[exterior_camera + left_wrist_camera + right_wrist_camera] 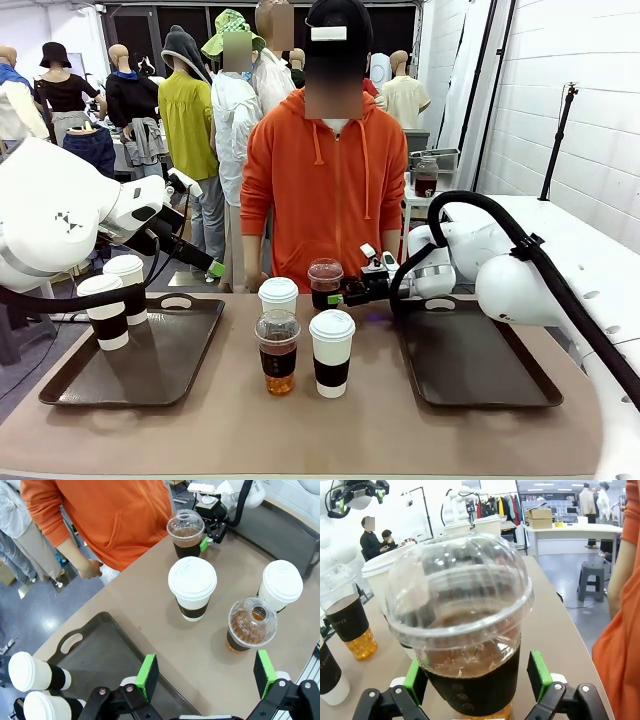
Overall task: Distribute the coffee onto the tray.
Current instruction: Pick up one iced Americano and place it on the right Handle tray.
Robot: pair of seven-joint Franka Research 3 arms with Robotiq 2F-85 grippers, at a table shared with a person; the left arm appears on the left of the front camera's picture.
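Standing between the spread jaws of the right gripper (476,676), a dome-lidded cup (460,605)

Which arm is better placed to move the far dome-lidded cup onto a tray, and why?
Right. The right gripper sits open around the far dome-lidded cup, beside the right tray. The left gripper hovers open by the left tray, farther from that cup.

Two paper cups (104,310) stand on the left tray (165,365), four more cups (331,352) (two dome-lidded) beside it
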